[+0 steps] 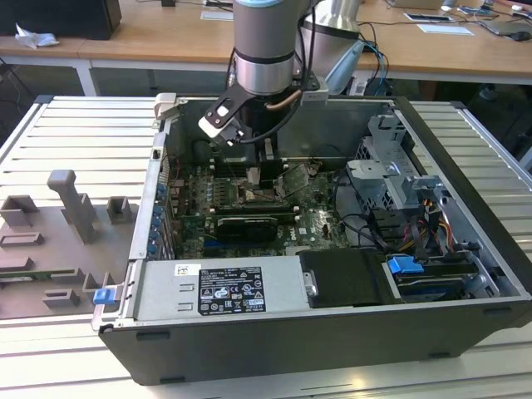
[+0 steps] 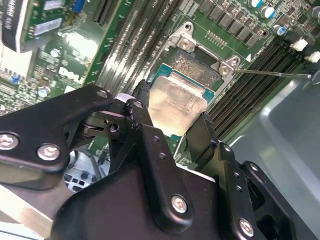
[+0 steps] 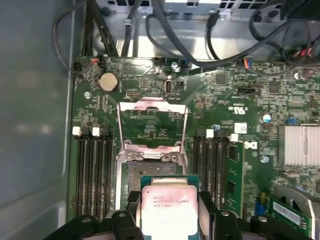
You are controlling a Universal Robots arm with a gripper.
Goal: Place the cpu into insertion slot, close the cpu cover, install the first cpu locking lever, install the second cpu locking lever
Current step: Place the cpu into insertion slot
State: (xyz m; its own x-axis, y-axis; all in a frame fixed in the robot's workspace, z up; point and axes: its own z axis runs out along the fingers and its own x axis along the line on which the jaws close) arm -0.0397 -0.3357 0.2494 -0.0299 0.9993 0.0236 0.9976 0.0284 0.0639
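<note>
The ribbed metal bench (image 1: 33,141) carries the open computer case (image 1: 291,349). I see my gripper (image 2: 172,112) down inside it, fingers (image 2: 145,125) clamped on the edges of the cpu (image 3: 170,205), which hangs over the insertion slot (image 3: 150,169), not yet seated. The cpu cover (image 3: 150,105) stands flipped open beyond the slot

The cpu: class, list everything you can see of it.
The cpu is a small flat square chip, pale silver metal lid with faint print over a green edge. The gripper clamps two opposite edges, lid facing up, holding it above one edge of the open insertion slot, not yet seated.
</note>
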